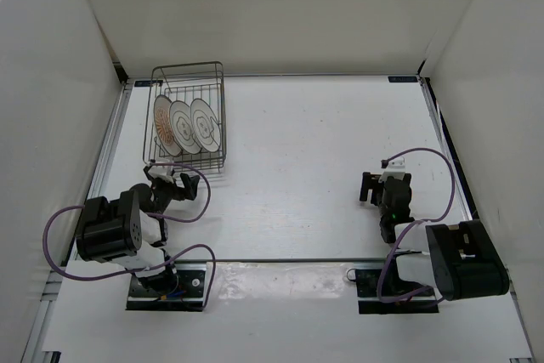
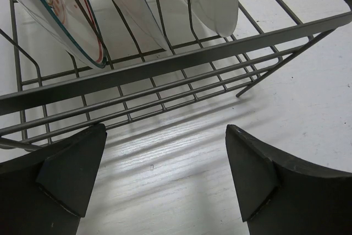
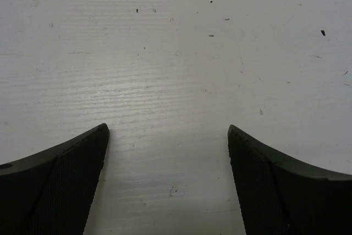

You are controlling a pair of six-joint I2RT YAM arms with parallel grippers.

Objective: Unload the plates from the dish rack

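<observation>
Top view: dish rack [image 1: 223, 108] sits upper left on a white table [image 1: 323, 133], w/ three plates [image 1: 180, 125] upright in a row inside. L gripper [image 1: 166, 178] is just below the rack's near edge. R gripper [image 1: 382, 186] is centre-right, well apart.

L wrist view: jaws spread wide, nothing btwn. Rack's front rail is just ahead, plates leaning behind it.

R wrist view: jaws spread wide over the table, holding nothing.

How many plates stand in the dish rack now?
3, on edge in the dish rack: the sunburst plate at the left, one grey-ringed plate in the middle, another on the right. None looks hidden.
</observation>
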